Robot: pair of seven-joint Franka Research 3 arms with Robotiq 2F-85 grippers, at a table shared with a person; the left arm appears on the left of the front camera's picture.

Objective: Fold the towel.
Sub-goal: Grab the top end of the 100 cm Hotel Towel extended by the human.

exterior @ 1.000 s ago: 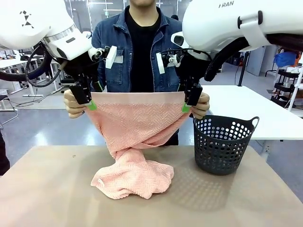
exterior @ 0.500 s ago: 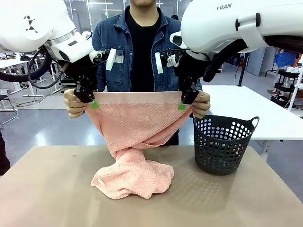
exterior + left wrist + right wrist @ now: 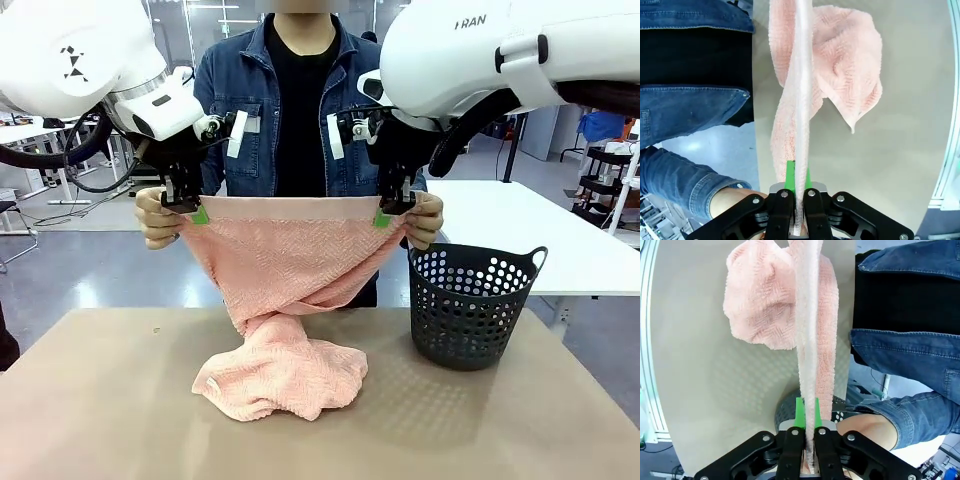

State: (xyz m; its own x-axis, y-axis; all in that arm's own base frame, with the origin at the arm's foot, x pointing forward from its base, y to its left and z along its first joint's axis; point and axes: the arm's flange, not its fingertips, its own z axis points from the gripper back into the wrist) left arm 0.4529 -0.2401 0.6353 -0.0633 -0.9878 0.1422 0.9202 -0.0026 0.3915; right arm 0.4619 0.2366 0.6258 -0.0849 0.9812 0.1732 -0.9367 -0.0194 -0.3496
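The pale salmon-pink towel (image 3: 290,260) hangs by its smooth top band above the table, its lower part twisted and heaped on the tabletop. A person holds its two upper corners in both hands (image 3: 157,218). My left gripper (image 3: 198,212) is shut on the band beside the towel's left corner; my right gripper (image 3: 383,215) is shut on the band by the right corner. In the left wrist view the band (image 3: 801,100) runs edge-on between the green pads (image 3: 789,176) of the left gripper (image 3: 799,192). The right wrist view has the towel (image 3: 810,340) pinched the same way in the right gripper (image 3: 809,432).
A black perforated basket (image 3: 472,305) stands on the table at the right, near the hanging towel. The tan table (image 3: 100,400) has free room at the front and left. The person in a denim jacket (image 3: 240,110) stands at the far edge.
Both grippers have closed on the towel's top band near the person's hands. The towel and the basket have stayed where they were.
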